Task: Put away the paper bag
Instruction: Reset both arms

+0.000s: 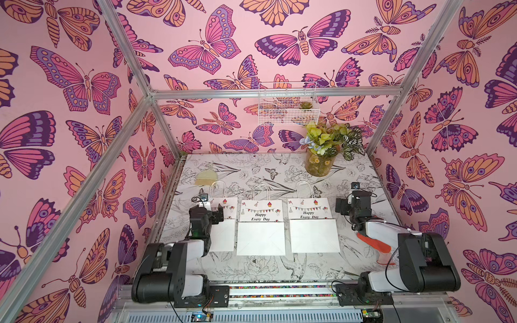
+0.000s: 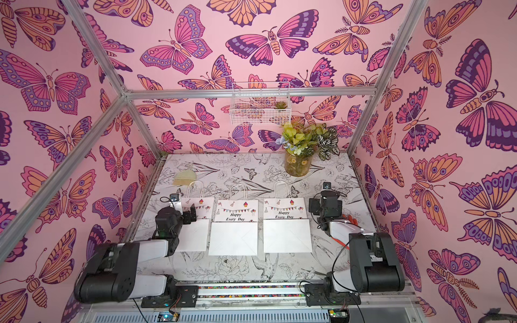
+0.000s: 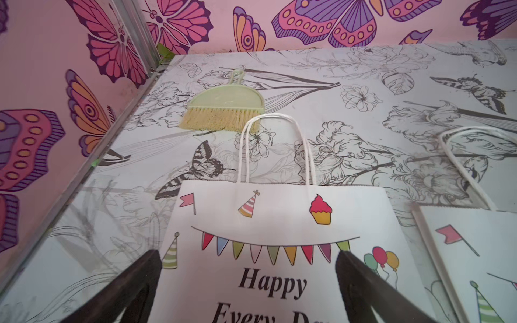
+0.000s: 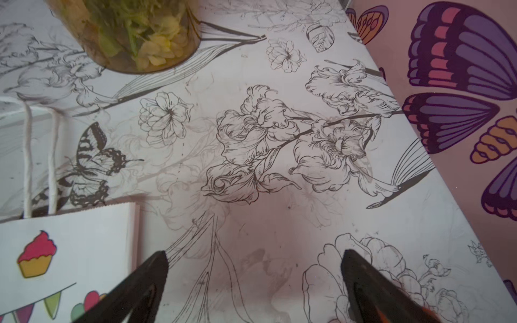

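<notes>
White party-print paper bag (image 3: 279, 212) lies flat below the left gripper (image 3: 248, 253), jaws spread; partly covered in both top views. The right gripper (image 4: 254, 253) gapes too.

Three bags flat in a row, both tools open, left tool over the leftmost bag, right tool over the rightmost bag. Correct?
Not quite. The right tool is over bare table, beside the rightmost bag, not above it, as the right wrist view shows. The rest holds, including both tools open and the left tool over the leftmost bag.
</notes>
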